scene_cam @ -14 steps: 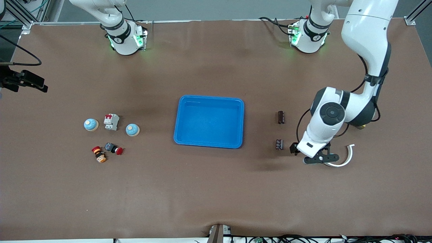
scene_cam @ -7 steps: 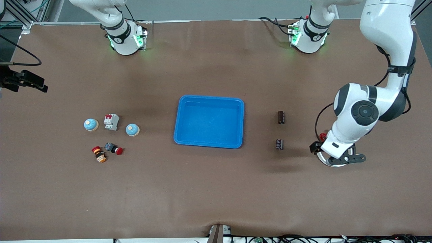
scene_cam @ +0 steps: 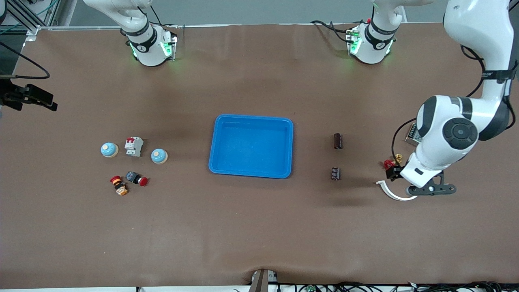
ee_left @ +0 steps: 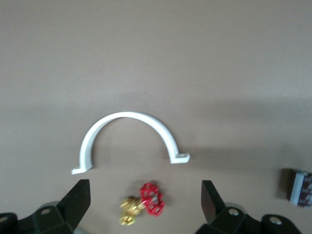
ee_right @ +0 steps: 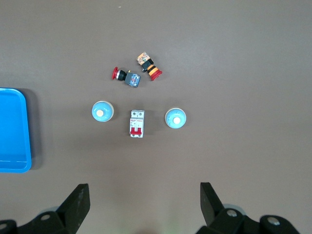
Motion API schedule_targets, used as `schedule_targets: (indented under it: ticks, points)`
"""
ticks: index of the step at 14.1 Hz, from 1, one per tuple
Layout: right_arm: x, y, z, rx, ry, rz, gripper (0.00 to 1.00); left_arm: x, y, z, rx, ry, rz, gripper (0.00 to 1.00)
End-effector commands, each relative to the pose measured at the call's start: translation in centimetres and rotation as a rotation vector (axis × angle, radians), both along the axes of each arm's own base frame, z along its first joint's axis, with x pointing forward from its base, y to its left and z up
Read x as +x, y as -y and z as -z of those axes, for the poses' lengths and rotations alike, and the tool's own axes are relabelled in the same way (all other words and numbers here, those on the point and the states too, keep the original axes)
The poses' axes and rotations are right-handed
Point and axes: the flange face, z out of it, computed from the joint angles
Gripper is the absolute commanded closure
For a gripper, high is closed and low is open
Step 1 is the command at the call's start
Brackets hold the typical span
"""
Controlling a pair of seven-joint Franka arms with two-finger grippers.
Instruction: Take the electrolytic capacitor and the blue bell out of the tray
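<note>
Left gripper, fingers wide, empty, hangs over a curved white plastic clamp near the tabletop's left-arm edge. Right gripper, wide, waits above two round blue bells. Cylindrical dark capacitors lie between clamp and smooth blue tray.

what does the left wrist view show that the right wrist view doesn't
Only the left wrist view: a white curved clip, a small red-handled brass valve and a capacitor at the frame edge. Only the right wrist view: two blue bells, a circuit breaker, two push buttons and the blue tray. Both: brown tabletop and open jaws.
</note>
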Motion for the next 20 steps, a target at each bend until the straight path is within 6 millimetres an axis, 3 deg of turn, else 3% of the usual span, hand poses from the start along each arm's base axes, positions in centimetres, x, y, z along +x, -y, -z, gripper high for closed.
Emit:
schedule_targets:
  ticks: [1,4,5,8,11,16,20]
  points:
    - [-0.4,0.2,-0.2,0.016,0.010,0.017,0.00,-0.8,-1.3,-3.1,-0.033,-0.033,0.000,0.00]
    - [-0.4,0.1,-0.2,0.016,0.010,0.016,0.00,-1.6,-0.9,-5.9,-0.077,-0.039,-0.014,0.00]
    - [-0.4,0.2,-0.3,0.016,0.012,0.017,0.00,-2.0,-1.8,-7.4,-0.073,-0.038,-0.033,0.00]
    - [-0.4,0.1,-0.3,0.016,0.012,0.016,0.00,-4.2,-3.8,-13.6,-0.144,-0.025,-0.070,0.00]
    - [-0.4,0.1,-0.4,0.016,0.015,0.016,0.00,-5.8,-4.1,-18.8,-0.146,-0.079,-0.042,0.00]
    - [-0.4,0.3,-0.7,0.015,0.019,0.019,0.00,-7.0,-3.3,-24.3,-0.143,-0.129,-0.038,0.00]
    - [-0.3,-0.1,-0.7,0.015,0.021,0.012,0.00,-8.3,-2.2,-26.9,-0.144,-0.097,-0.029,0.00]
